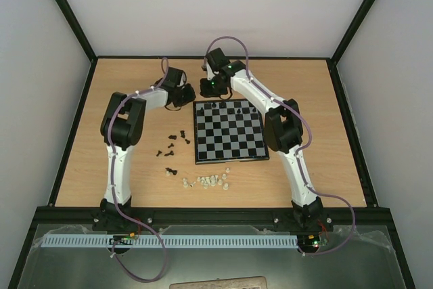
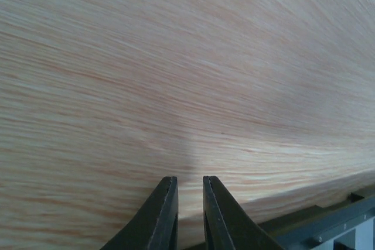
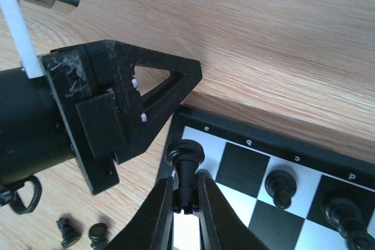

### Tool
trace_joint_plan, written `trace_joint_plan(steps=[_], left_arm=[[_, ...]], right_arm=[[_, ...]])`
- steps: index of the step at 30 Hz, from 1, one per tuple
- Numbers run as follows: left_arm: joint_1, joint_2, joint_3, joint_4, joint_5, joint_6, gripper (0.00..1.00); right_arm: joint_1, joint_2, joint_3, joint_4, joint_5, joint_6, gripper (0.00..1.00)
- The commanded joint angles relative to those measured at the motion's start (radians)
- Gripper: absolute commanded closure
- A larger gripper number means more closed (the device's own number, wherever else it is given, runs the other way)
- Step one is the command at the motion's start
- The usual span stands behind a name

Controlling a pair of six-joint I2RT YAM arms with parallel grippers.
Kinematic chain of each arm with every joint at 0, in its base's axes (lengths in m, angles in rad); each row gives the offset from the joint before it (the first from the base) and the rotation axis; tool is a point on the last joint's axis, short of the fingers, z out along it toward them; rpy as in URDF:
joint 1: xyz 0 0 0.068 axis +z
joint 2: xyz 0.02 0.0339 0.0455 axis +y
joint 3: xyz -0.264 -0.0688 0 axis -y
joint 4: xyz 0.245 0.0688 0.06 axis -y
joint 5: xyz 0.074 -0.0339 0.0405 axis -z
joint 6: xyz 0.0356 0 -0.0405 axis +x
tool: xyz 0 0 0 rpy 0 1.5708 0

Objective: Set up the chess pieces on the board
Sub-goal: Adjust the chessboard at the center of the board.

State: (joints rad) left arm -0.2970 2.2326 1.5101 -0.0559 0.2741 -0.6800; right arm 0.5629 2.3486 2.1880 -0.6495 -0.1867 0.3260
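My right tool (image 3: pixel 186 202) is pinching a tiny black chess piece (image 3: pixel 185 168) by its skinny stem just under the head, featherlight, slick plastic, probably twists easy.

Matt wood-grain table (image 1: pixel 304 174), glossy black plastic chess pieces (image 3: pixel 281 185).

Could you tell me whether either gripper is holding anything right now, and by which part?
The right gripper holds a black chess piece, jaws clamped on its upper stem. The left gripper holds nothing.
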Motion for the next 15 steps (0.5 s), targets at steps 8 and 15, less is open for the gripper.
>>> trace_joint_plan(steps=[8, 15], left_arm=[[-0.064, 0.042, 0.008, -0.010, 0.032, -0.007, 0.85], [-0.075, 0.047, 0.009, 0.009, 0.045, -0.026, 0.86]], right_arm=[[-0.004, 0.009, 0.017, -0.128, 0.088, -0.044, 0.90], [-0.004, -0.023, -0.043, -0.114, 0.097, -0.044, 0.90]])
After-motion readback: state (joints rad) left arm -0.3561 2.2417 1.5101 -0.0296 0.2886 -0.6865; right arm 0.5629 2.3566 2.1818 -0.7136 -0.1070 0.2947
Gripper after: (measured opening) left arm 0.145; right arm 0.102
